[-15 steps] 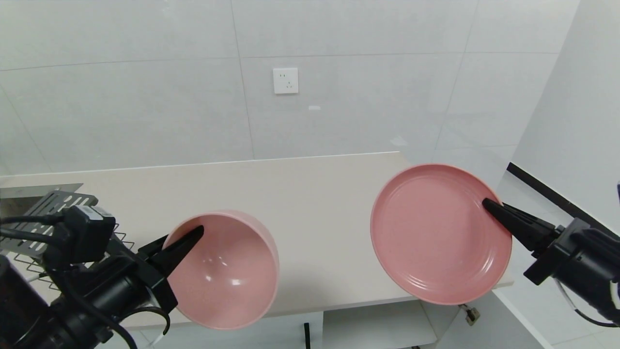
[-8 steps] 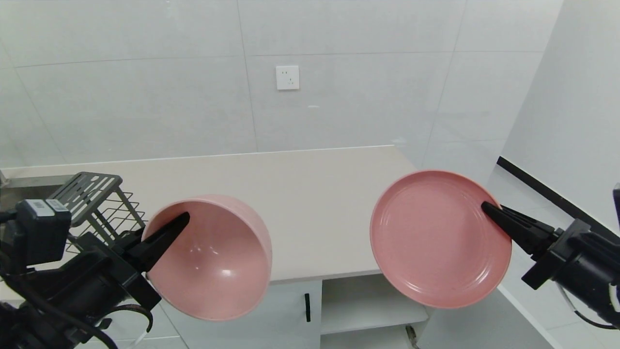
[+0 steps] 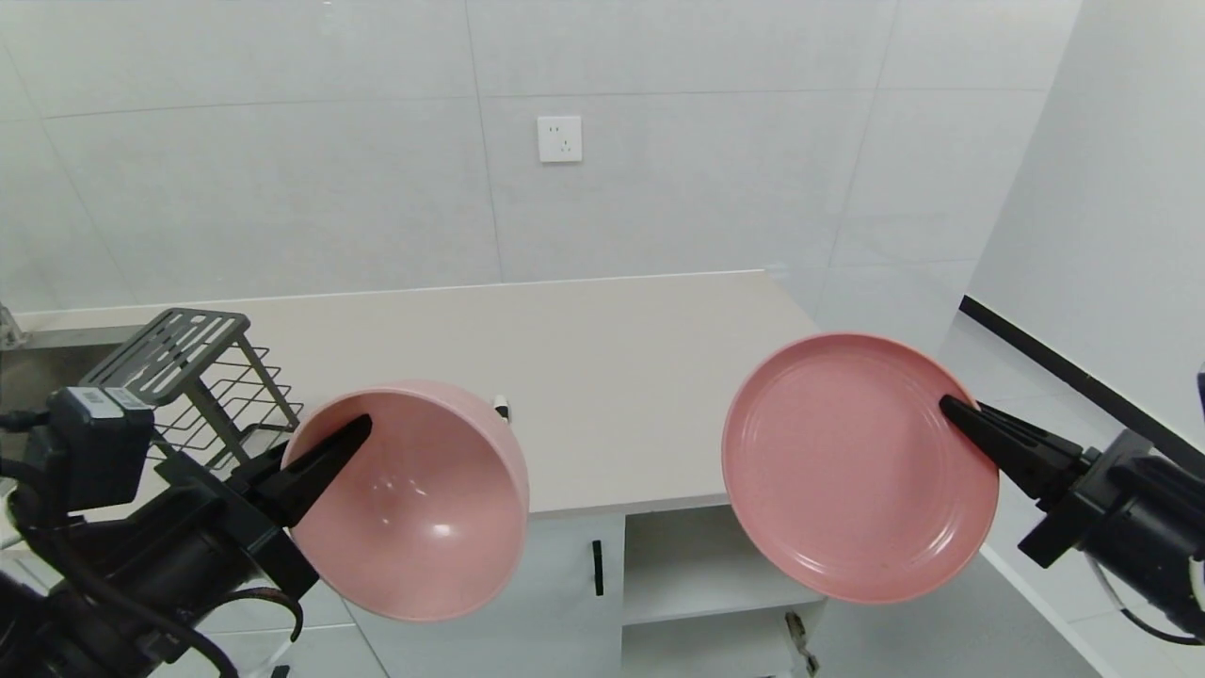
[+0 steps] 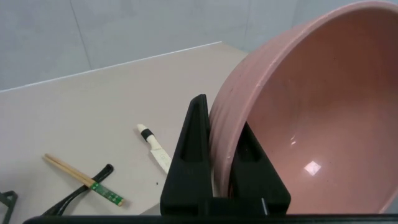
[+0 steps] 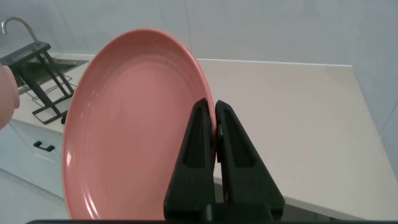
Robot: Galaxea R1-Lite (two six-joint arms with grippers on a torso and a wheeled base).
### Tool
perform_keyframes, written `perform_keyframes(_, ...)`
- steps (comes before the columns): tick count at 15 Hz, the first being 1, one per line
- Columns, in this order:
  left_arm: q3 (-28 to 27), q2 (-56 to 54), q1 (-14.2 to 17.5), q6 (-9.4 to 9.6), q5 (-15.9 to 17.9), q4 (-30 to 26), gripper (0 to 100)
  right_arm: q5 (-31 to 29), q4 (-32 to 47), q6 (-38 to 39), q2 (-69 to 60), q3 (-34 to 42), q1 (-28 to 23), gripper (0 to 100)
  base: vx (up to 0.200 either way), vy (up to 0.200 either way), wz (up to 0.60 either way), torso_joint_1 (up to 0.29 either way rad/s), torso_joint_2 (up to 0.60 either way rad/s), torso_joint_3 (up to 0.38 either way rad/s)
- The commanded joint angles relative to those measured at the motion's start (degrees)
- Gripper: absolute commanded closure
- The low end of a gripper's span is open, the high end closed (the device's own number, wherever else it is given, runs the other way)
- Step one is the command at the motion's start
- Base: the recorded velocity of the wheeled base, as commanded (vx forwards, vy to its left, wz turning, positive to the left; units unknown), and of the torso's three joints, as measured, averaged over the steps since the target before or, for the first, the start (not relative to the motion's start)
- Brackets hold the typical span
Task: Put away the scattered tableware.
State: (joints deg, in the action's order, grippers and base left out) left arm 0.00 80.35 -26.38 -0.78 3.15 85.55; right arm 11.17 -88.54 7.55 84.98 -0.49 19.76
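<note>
Backing off the table [image 3: 612, 377], I'm clamping left pincer [image 3: 365, 426] on bowl [image 3: 424, 527], right pincer [image 3: 946, 403] on plate [image 3: 847, 471] (rim-only grips risk slipping).

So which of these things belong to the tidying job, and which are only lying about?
Belong to the job:
- pink bowl, held in the left end effector
- pink plate, held in the right end effector
- chopsticks, white utensil and black-handled utensil on the counter
- perhaps the black rack

Just there:
- wall socket
- cabinet below the counter
</note>
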Motion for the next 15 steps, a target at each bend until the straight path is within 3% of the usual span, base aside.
perform_keyframes(1, 0.0, 0.1, 0.0, -0.01, 0.0, 0.1, 100, 0.0, -0.1, 0.0, -0.3, 0.4, 0.1, 100, 0.0, 0.0, 0.0, -0.193, 0.38, 0.212)
perform_keyframes(8, 0.0, 1.6, -0.4, -1.86, 0.0, -0.3, 100, 0.0, 0.2, -0.1, 0.2, 0.4, 0.5, 100, 0.0, 0.0, 0.0, -0.253, 0.5, 0.248)
perform_keyframes(15, 0.0, 1.8, -2.1, -1.77, 0.0, -3.6, 100, 0.0, 0.4, -0.1, 0.5, 0.4, 0.4, 100, 0.0, 0.0, 0.0, -0.27, 0.53, 0.26)
